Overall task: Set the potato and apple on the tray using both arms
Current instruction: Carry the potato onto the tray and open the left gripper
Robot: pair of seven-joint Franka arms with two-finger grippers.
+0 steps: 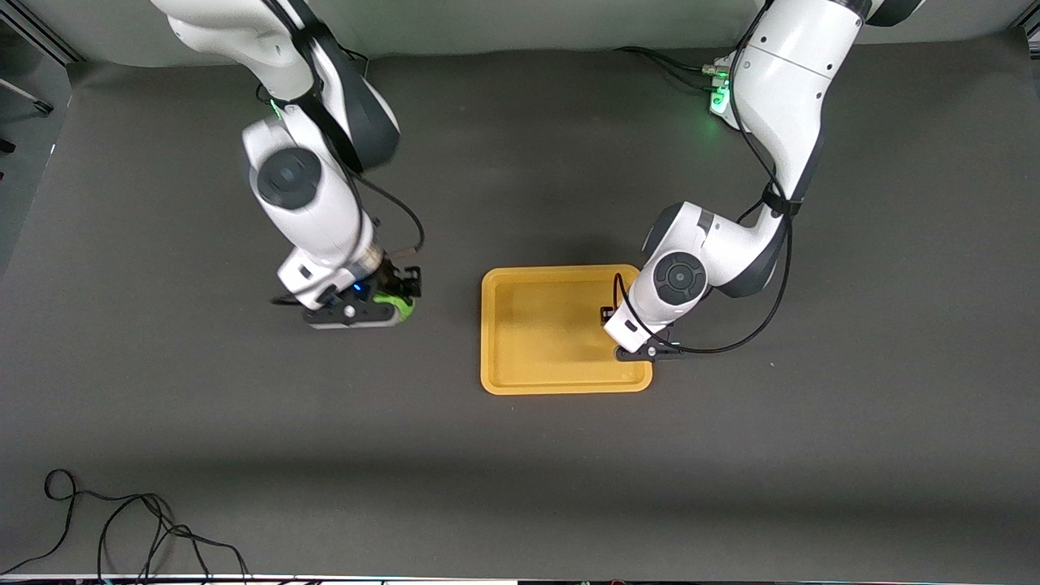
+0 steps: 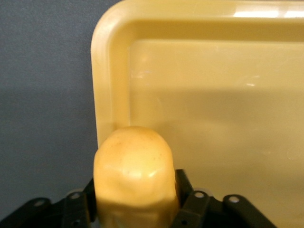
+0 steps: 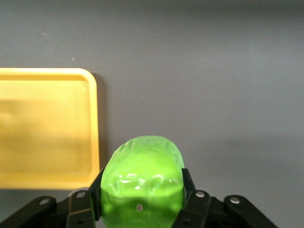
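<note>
Dark grey table (image 1: 520, 455), apple in transit. Left gripper (image 2: 137, 209), low over the tray (image 1: 504, 357), is opening to release the potato. Right gripper (image 3: 142, 204) grips the apple (image 3: 142, 185) over bare table beside the tray and must cross over it.

tray (image 2: 199, 28): smooth orange-yellow plastic, glossy highlights along the rim
potato (image 2: 135, 178): yellow, waxy sheen, slightly dented
apple (image 3: 142, 187): bright green, shiny, faceted
table (image 1: 520, 455): dark grey, matt

Dark grey table (image 1: 520, 471), loose black cable (image 1: 138, 528) at its near edge
</note>
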